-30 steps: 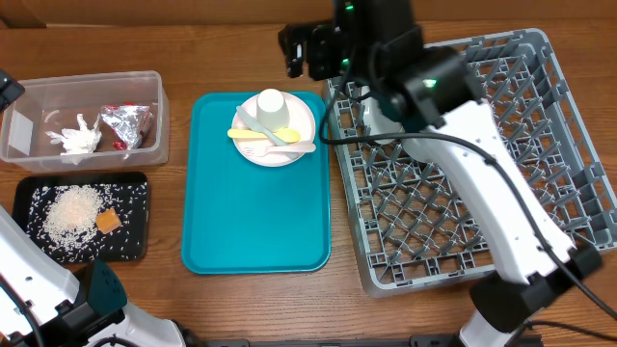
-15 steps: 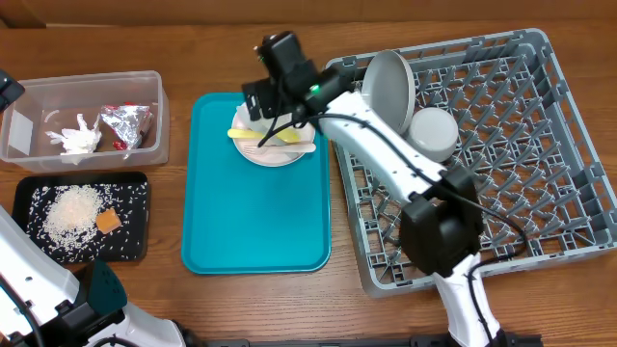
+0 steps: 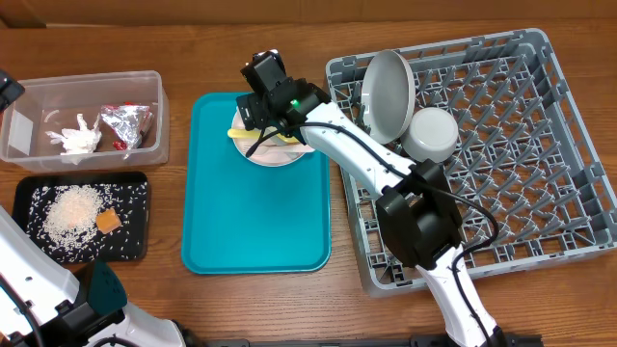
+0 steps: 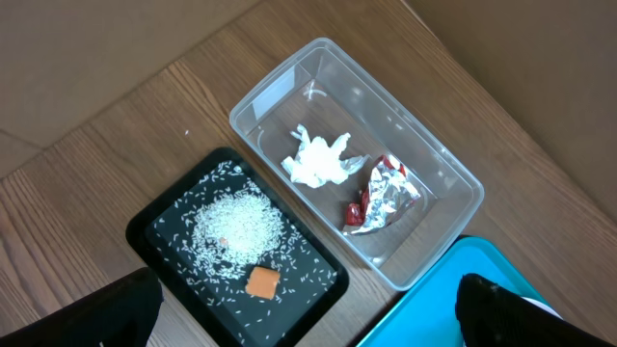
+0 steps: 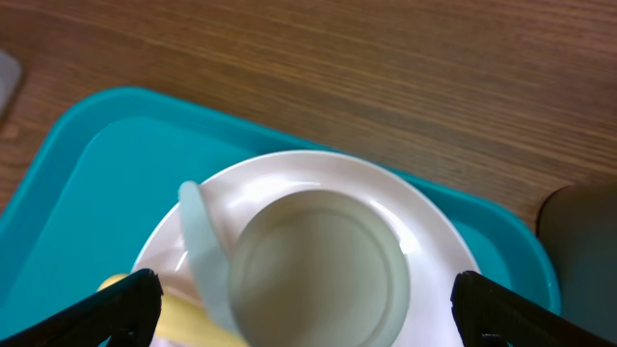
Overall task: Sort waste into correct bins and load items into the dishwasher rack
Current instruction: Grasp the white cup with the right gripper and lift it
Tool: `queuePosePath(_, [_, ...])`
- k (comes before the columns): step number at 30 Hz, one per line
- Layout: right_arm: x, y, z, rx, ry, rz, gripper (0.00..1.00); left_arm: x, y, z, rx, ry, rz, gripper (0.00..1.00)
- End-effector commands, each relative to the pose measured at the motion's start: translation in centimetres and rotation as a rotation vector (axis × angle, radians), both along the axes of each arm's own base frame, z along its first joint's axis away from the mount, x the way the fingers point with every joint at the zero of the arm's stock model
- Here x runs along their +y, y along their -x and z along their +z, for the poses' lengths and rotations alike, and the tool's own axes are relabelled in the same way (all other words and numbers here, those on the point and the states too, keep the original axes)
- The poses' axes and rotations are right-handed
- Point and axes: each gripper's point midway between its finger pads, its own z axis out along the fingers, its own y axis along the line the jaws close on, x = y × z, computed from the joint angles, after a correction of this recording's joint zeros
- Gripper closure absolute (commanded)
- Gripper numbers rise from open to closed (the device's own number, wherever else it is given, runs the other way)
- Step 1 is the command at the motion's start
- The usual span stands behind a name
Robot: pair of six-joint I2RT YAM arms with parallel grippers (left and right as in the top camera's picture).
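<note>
Right tool (image 5: 308,318) hangs wide open and empty. Rack (image 3: 501,193) lies to its right, the plate (image 5: 424,222) directly below, the cup (image 5: 313,265) centred under the jaws. Best to descend straight and pinch the cup's sides, missing the utensils (image 5: 202,251). No writing is readable.

My right arm (image 3: 362,164) is a run of smooth white tube sections joined by chunky, rounded black joints (image 3: 415,226), with thin black cables (image 3: 337,135) looping loosely alongside. Near its wrist sits a boxy black head (image 3: 265,75) with a small green light (image 3: 292,96) glowing on it. My left arm (image 3: 29,270) has the same white shell and black joints, plus a dark teal piece (image 3: 104,287) low down. Up close, my left fingertips (image 4: 87,313) and right fingertips (image 5: 120,310) look alike: blunt, matte black wedges.
</note>
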Motion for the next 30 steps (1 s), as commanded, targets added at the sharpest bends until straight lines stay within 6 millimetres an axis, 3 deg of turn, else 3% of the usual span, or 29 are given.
queuePosePath(1, [-0.5, -0.9, -0.4, -0.029, 0.019, -0.035, 0.00, 0.3, -0.1, -0.4, 0.017, -0.004, 0.004, 0.00])
queuePosePath(10, [-0.5, -1.0, -2.8, -0.006, 0.038, -0.035, 0.00, 0.3, -0.1, -0.4, 0.017, -0.004, 0.004, 0.00])
queuePosePath(15, [-0.3, -1.1, -3.3, -0.004, 0.037, -0.033, 0.09, 0.3, -0.1, -0.4, 0.017, -0.004, 0.004, 0.00])
queuePosePath(23, [0.0, -1.4, -3.0, -0.018, 0.020, -0.031, 0.27, 0.3, -0.1, -0.4, 0.017, -0.004, 0.004, 0.00])
queuePosePath(30, [0.0, -1.4, -2.9, -0.017, 0.016, -0.037, 0.53, 0.3, -0.1, -0.4, 0.017, -0.004, 0.004, 0.00])
